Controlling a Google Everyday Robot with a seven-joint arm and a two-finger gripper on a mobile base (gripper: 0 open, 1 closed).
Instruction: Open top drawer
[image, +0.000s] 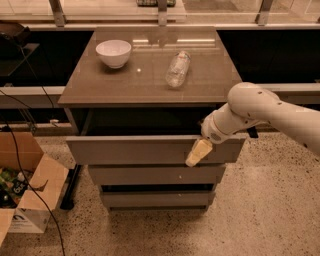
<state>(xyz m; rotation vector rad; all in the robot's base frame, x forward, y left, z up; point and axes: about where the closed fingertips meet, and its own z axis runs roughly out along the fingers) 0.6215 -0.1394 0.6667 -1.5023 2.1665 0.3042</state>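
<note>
The top drawer (135, 149) is a wide grey-brown handleless front, pulled out from the cabinet so a dark interior shows behind it. My gripper (198, 152) hangs from the white arm that comes in from the right. Its pale finger lies against the right part of the drawer front, over its top edge. The narrower middle front (155, 175) with a small white speck and the smallest bottom front (152, 199) sit below, further in.
On the cabinet top (100, 82) stand a white bowl (113, 52) and a clear plastic bottle (178, 68) lying on its side. An open cardboard box (22, 192) sits on the floor at the left, with black cables and a stand nearby.
</note>
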